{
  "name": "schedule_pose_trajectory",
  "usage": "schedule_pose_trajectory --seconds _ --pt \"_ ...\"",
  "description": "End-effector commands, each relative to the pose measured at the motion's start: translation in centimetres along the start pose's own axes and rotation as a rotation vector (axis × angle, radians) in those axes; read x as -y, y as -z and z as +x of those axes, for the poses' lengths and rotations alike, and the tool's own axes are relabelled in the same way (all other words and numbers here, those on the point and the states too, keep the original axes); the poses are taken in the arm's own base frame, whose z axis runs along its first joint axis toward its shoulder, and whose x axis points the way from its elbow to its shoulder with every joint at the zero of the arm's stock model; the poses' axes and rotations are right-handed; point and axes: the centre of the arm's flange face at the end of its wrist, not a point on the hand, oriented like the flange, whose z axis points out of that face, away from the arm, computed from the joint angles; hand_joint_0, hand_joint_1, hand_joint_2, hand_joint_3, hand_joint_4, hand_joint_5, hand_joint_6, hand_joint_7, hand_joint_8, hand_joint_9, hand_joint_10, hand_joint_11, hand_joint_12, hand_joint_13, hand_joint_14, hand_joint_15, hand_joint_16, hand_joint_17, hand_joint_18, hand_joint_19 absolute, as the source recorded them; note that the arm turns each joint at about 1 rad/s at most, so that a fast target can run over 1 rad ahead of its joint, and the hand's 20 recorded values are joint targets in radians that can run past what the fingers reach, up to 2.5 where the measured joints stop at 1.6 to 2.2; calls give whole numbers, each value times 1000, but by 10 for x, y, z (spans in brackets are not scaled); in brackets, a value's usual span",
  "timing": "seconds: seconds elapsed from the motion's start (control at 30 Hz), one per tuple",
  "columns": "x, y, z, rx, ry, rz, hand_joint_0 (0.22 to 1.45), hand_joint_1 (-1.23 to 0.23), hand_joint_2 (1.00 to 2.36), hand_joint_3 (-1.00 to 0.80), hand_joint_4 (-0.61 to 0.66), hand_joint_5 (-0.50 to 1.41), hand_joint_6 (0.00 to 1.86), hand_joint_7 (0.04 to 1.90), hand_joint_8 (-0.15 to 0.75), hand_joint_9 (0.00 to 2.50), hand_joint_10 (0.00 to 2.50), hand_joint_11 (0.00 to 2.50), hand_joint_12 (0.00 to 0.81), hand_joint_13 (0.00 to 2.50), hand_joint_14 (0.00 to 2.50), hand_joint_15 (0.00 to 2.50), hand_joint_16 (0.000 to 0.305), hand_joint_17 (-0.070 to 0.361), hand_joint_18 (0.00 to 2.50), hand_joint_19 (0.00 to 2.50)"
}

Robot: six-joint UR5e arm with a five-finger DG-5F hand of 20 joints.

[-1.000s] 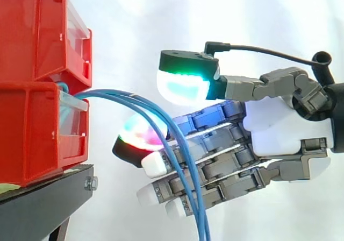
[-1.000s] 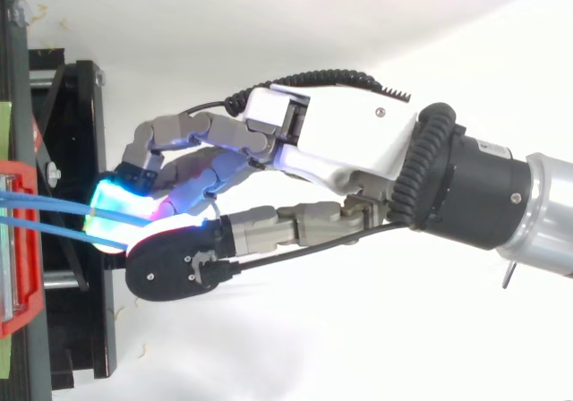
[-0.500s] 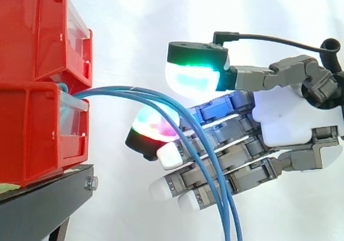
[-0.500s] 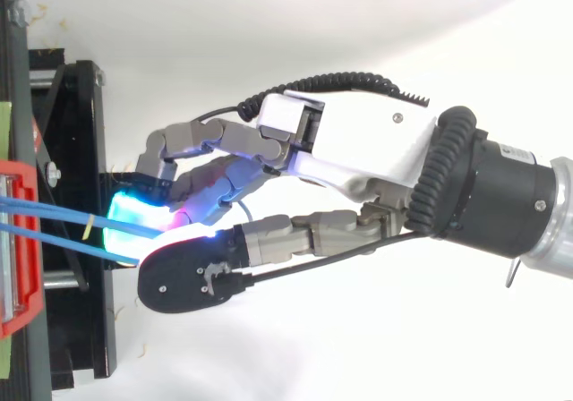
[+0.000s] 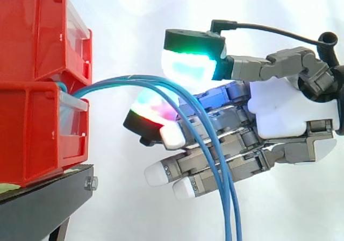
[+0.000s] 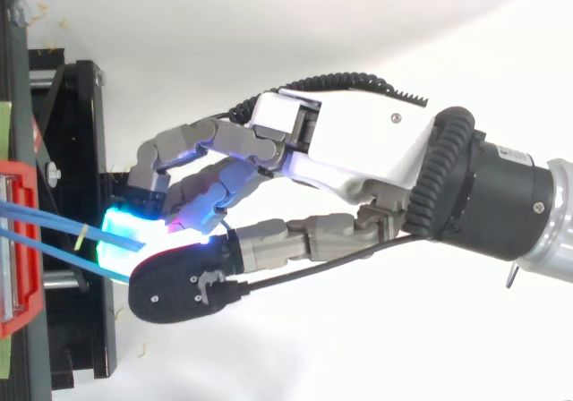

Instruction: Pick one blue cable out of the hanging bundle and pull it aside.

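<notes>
Three blue cables [image 5: 123, 81] leave the gap between the stacked red bins [image 5: 32, 133], arch to the right and hang down across my hand's [image 5: 279, 112] lower fingers. At the top of the arch they run between the thumb pad [image 5: 191, 66], glowing green and cyan, and a red-glowing fingertip [image 5: 153, 112] just beneath it. The two pads stand close together on the cables. From above, two blue cables [image 6: 54, 221] run from the bin edge [image 6: 22, 240] into the glowing pads of the hand [image 6: 349, 146].
The bins sit on a black stand [image 5: 48, 190] at the left, a short way from the fingertips. Its frame [image 6: 76, 150] lies left of the fingertips in the top view. A white curtain is behind everything.
The hand has moved right, away from the bins. The cables went with it, so their arch is longer and they hang further right. The thumb pad sits closer over the red-glowing fingertip.
</notes>
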Motion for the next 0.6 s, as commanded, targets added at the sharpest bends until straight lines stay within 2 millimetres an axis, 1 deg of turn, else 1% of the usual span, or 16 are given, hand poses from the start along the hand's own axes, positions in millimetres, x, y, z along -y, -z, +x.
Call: schedule_pose_trajectory --seconds 0.0,0.03,0.07,0.1,0.13,0.17,0.27,0.4,0.43,0.47,0.5,0.53,0.57 --pt "0 -1 1 -1 -4 -7 587 -678 1014 -278 173 -83 845 968 276 1008 18 438 401 642 15 340 51 115 471 488" --pt "-1 -1 1 -1 -5 -10 585 -705 1014 -199 188 -81 862 959 298 1041 18 449 422 680 16 348 57 127 534 480" --pt "-1 -1 3 -2 -7 -17 584 -731 1014 -134 192 -80 865 1002 312 1055 19 466 440 717 15 358 60 135 574 474" --pt "-2 -2 3 -3 -9 -19 589 -749 1012 -117 185 -80 867 1003 315 1058 19 474 446 726 15 366 61 137 583 470" --pt "-2 -2 3 -3 -10 -22 593 -773 1012 -72 159 -83 876 1012 322 1065 22 498 452 740 15 369 62 140 606 473" --pt "-2 -2 3 -1 -14 -26 605 -814 1011 -17 97 -92 910 920 322 1080 22 526 456 753 15 380 63 143 627 477" --pt "-2 -2 3 -1 -14 -26 625 -848 1010 21 13 -98 923 932 317 1088 22 561 458 764 16 394 63 142 634 488" --pt "-2 -3 2 -3 -14 -26 647 -874 1011 -2 -31 -114 938 937 304 1051 26 601 449 755 19 412 61 138 617 504" --pt "-2 -3 2 -3 -14 -26 657 -875 1011 -41 -11 -120 943 903 301 1045 26 614 442 745 18 406 60 136 612 508" --pt "-2 -3 1 -3 -14 -26 651 -872 1018 -150 36 -127 940 883 278 1026 27 623 415 720 18 427 55 123 567 534" --pt "-2 -3 0 -1 -14 -26 655 -869 1018 -210 61 -127 936 890 272 1024 28 627 410 718 19 431 54 121 562 547" --pt "-2 -3 -1 0 -14 -26 645 -853 1010 -357 96 -119 927 887 276 1055 27 627 408 722 19 428 54 121 564 555" --pt "-2 -3 0 -1 -12 -26 626 -804 1003 -461 111 -109 919 898 266 1090 26 639 405 734 18 427 53 120 572 556"
